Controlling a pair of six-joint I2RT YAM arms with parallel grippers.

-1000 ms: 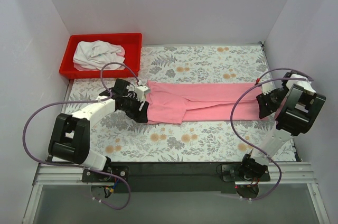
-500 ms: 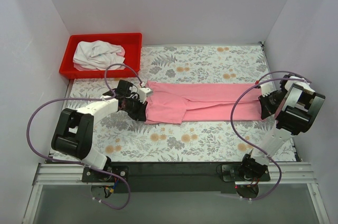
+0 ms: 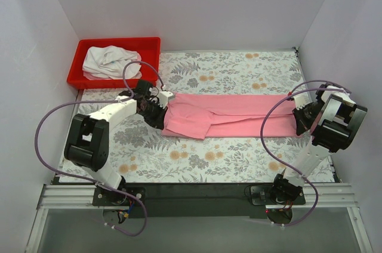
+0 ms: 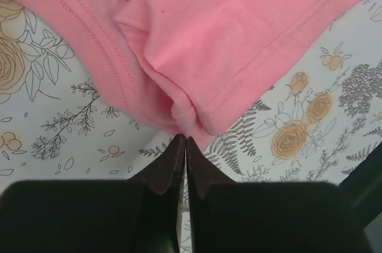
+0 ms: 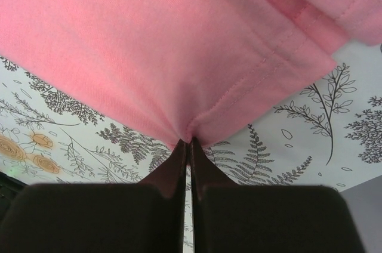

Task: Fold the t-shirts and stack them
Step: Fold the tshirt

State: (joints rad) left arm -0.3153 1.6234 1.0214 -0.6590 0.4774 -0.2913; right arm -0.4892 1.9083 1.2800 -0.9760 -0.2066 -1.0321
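Pink t-shirt (image 3: 239,113): my left gripper (image 4: 184,138) pinches its end nearest the red bin (image 3: 119,40), and my right gripper (image 5: 189,141) pinches the farthest end.

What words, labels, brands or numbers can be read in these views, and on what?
None readable. The pink t-shirt shows only seams and stitching, no print or tag. The red bin, the white t-shirt in it and the floral table cover carry no lettering. The left arm and right arm show no legible marking.
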